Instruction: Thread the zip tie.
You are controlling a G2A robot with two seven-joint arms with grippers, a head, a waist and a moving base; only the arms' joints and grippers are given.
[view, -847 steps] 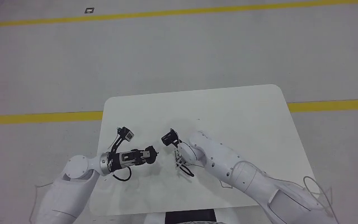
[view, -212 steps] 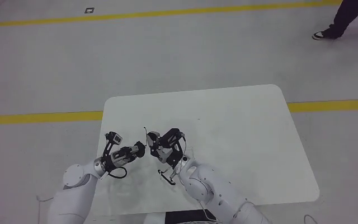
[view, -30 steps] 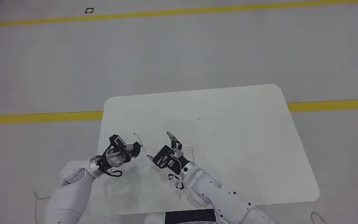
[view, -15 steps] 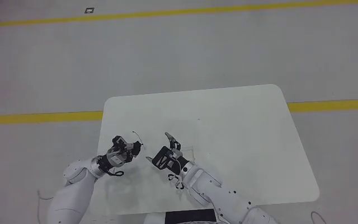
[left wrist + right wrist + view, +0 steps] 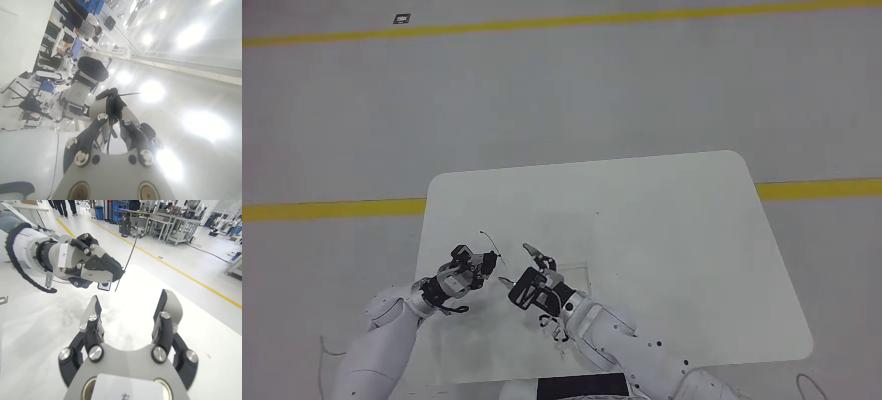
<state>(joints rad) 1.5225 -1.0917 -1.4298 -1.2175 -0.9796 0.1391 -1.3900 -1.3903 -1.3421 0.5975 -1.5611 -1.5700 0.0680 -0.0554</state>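
On the left tool, a white label: bears one dark handwritten character, turned on its side. On the right tool, at its base, a second white label: shows a dark mark, partly cut off, not legible. On the floor, a small dark square marker: too small to read.
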